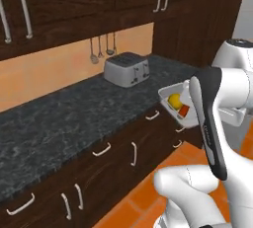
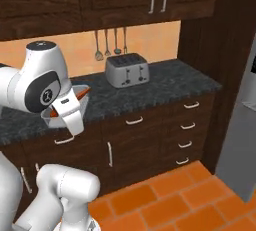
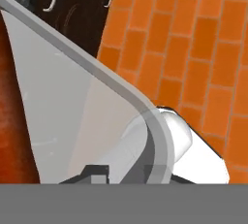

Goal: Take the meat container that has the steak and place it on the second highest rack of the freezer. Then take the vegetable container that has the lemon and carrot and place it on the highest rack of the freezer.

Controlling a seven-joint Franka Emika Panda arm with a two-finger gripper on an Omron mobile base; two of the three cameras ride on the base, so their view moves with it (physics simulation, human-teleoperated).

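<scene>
Vegetable container (image 1: 174, 104) is in the air in front of the counter (image 1: 64, 118), above the lower cabinet drawers and off the counter's front edge, and the arm hides most of it. In the left base view one lemon (image 1: 174, 100) and a small orange piece, probably the carrot (image 1: 184, 110), lie inside it; the rest of its content is behind the forearm. In the right base view only a part of the rim and the orange tip of the carrot (image 2: 84, 93) stick out past the arm.

The gripper is covered by the arm in both base views. In the hand view the pale container wall (image 3: 97, 116) is pressed very close to the camera and the finger tips are hard to make out, so I cannot tell for sure if the gripper is clamped on it.

One toaster (image 1: 126, 69) stands near the back of the counter, and four utensils (image 2: 106, 45) hang on the wall above it. A grey freezer (image 2: 245, 125) is cut off at the right edge of the right base view.
</scene>
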